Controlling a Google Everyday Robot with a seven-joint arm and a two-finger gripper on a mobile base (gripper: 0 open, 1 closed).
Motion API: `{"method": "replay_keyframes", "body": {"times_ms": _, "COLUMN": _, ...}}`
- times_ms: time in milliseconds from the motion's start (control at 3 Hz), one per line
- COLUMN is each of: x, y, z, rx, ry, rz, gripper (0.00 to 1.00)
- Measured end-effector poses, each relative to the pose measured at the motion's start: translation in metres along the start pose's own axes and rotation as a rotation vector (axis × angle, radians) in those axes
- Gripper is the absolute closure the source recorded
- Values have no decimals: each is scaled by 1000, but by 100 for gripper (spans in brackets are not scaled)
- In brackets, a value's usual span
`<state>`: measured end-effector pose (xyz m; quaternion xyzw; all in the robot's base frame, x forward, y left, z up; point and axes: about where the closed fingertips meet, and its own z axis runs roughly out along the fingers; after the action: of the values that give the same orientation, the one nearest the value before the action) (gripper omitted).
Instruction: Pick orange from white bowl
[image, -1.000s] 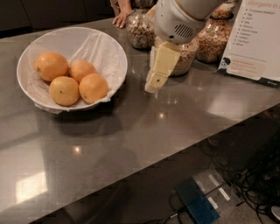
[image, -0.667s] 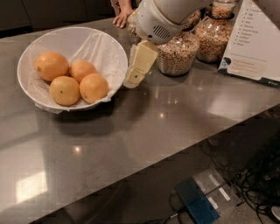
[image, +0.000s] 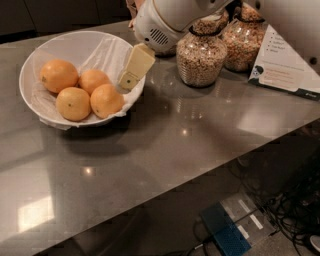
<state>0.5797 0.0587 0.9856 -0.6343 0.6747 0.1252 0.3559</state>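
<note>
— Where is the gripper?

— The cream-coloured, slab-shaped gripper (image: 127, 80) hangs at the right rim of the wide, round white bowl (image: 24, 75), under the arm's rounded white wrist housing (image: 155, 30). Its long axis slants from upper right down to lower left, with the tip aimed into the bowl. Seen side-on like this, I cannot tell whether it is apart or together.

— And the fruit?

— Four smooth, round yellow-orange oranges lie clustered in the bowl on crinkled white paper (image: 107, 50). The nearest orange (image: 106, 100) sits just below and left of the gripper tip, close to it but apart. Being round, it shows no long axis or heading. The other three oranges (image: 73, 103) lie further left, touching one another.

— What lies to the right of the bowl?

— Several glass cereal jars (image: 201, 60), and beyond them a printed white card (image: 282, 67), all on the same grey countertop (image: 175, 145).
</note>
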Motion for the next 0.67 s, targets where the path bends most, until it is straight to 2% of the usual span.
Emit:
{"method": "replay_keyframes", "body": {"times_ms": 333, "x": -12, "y": 29, "z": 34, "rx": -60, "ry": -26, "rz": -17, "gripper": 0}}
{"method": "replay_keyframes", "body": {"times_ms": 667, "x": -12, "y": 29, "z": 34, "rx": -60, "ry": -26, "rz": -17, "gripper": 0}}
